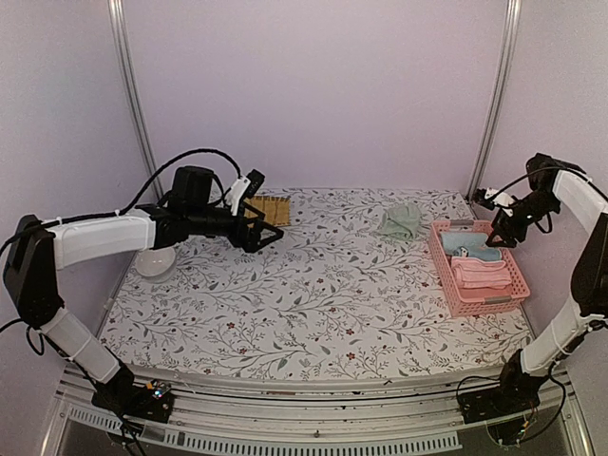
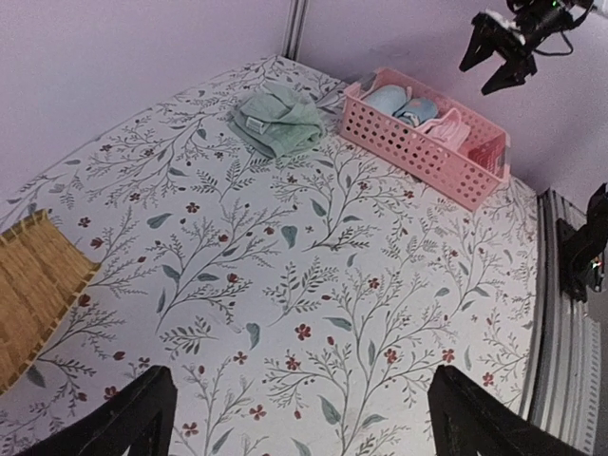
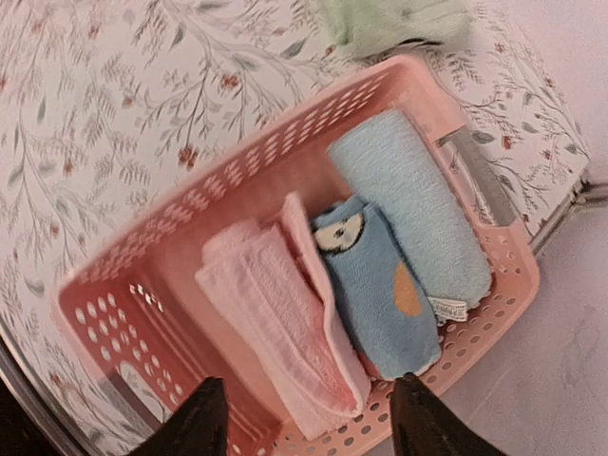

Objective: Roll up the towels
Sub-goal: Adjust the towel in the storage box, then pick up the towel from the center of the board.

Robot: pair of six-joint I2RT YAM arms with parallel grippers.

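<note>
A crumpled sage green towel (image 1: 401, 221) (image 2: 277, 123) lies on the floral table at the back right, left of the pink basket (image 1: 445, 275) (image 2: 418, 147). In the basket (image 3: 285, 133) lie a folded pink towel (image 3: 275, 332) (image 1: 483, 274), a blue towel with a penguin print (image 3: 375, 285) and a light blue roll (image 3: 408, 199) (image 1: 470, 245). My right gripper (image 3: 309, 423) (image 1: 499, 228) hangs open above the basket, over the pink towel, holding nothing. A little left of centre, my left gripper (image 2: 304, 423) (image 1: 266, 233) is wide open over bare table.
A yellow-brown woven mat (image 1: 271, 209) (image 2: 33, 285) lies at the back, just beyond the left gripper. A white bowl (image 1: 155, 261) sits near the table's left edge under the left arm. Walls close the back and both sides.
</note>
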